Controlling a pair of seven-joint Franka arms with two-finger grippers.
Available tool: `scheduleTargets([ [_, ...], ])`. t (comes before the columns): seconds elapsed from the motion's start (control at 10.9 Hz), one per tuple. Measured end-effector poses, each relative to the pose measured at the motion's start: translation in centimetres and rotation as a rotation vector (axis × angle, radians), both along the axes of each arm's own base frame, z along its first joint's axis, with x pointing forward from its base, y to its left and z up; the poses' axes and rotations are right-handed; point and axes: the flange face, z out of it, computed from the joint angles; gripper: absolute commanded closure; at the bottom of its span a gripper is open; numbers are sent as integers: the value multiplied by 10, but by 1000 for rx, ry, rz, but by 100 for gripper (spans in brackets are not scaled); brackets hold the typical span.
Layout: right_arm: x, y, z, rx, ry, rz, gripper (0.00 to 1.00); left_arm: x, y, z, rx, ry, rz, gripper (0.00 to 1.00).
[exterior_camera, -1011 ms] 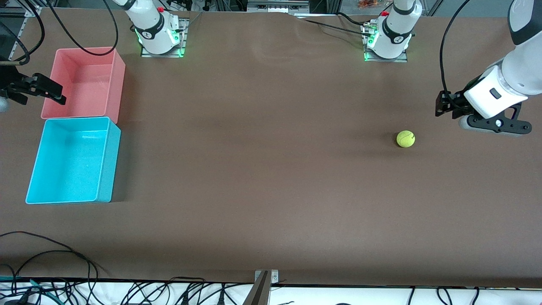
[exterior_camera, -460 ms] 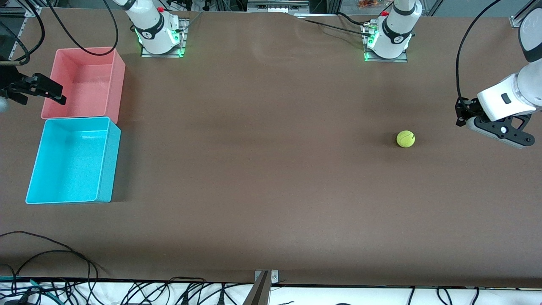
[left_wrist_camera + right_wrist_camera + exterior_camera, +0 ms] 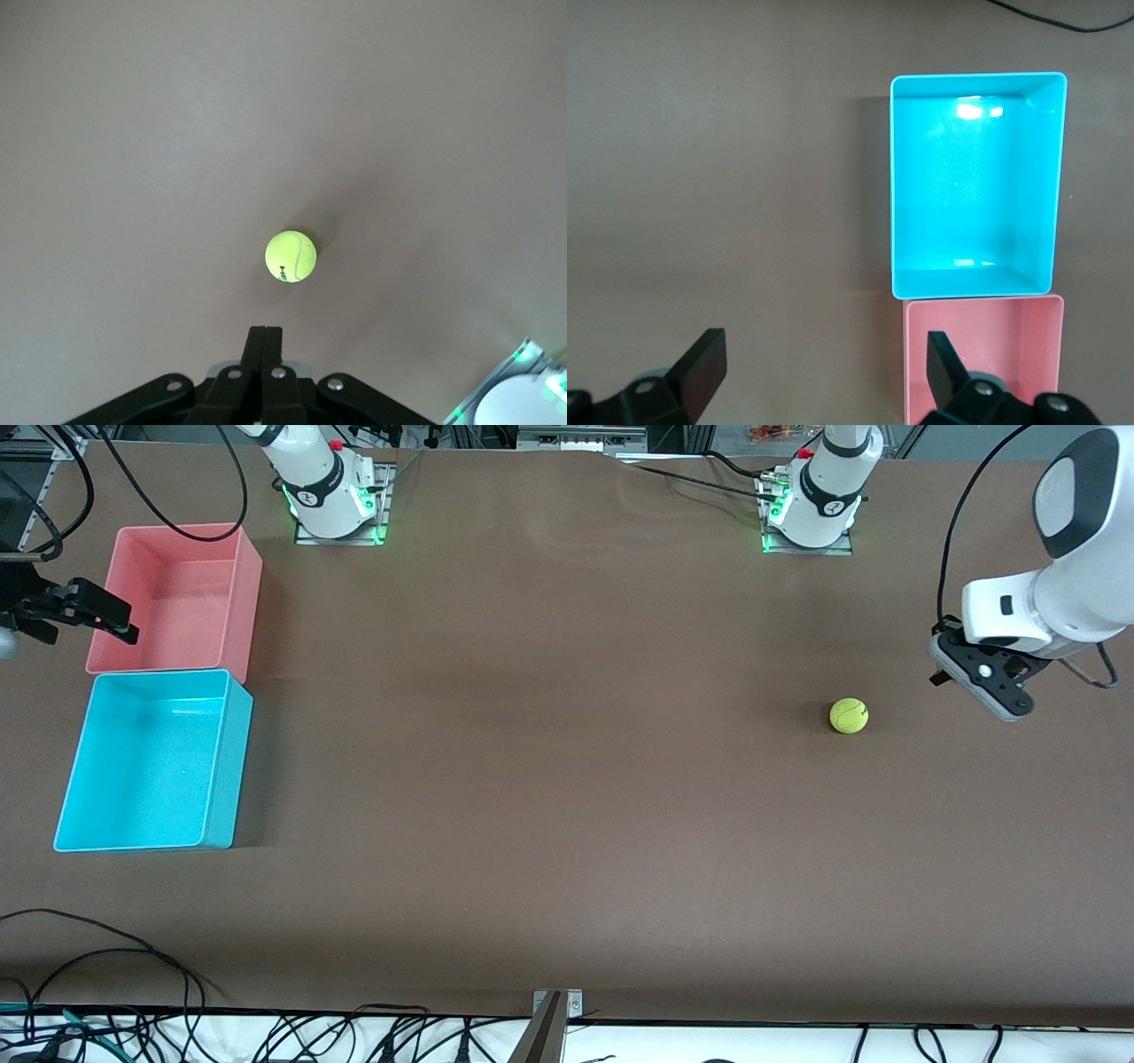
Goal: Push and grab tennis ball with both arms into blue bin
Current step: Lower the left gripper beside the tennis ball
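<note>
The tennis ball [image 3: 849, 716] lies on the brown table toward the left arm's end, with nothing touching it. My left gripper [image 3: 936, 678] hangs high beside the ball, farther toward that end of the table, and is shut on nothing. In the left wrist view the ball [image 3: 291, 257] sits a short way ahead of the closed fingertips [image 3: 265, 333]. The blue bin [image 3: 146, 766] stands empty at the right arm's end. My right gripper [image 3: 131, 627] waits open over the outer wall of the pink bin. The right wrist view shows the blue bin [image 3: 970, 195] past the open gripper [image 3: 822, 359].
A pink bin [image 3: 182, 598], also empty, touches the blue bin on the side farther from the front camera; it also shows in the right wrist view [image 3: 988, 345]. The two arm bases [image 3: 335, 505] [image 3: 808, 514] stand along the table's back edge. Loose cables [image 3: 106, 957] lie at the front edge.
The left gripper has closed from partly open to shut, and its wrist has swung round to point at the ball. The ball, both bins and the right arm have not moved.
</note>
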Motion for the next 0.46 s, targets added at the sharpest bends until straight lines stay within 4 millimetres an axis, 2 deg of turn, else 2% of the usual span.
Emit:
scheduleTargets([
  [0.28, 0, 0, 0, 0, 0, 0, 0, -9, 1, -45, -32, 13, -286, 100],
  [0.46, 0, 0, 0, 0, 0, 0, 0, -14, 13, -64, -50, 12, -419, 100],
])
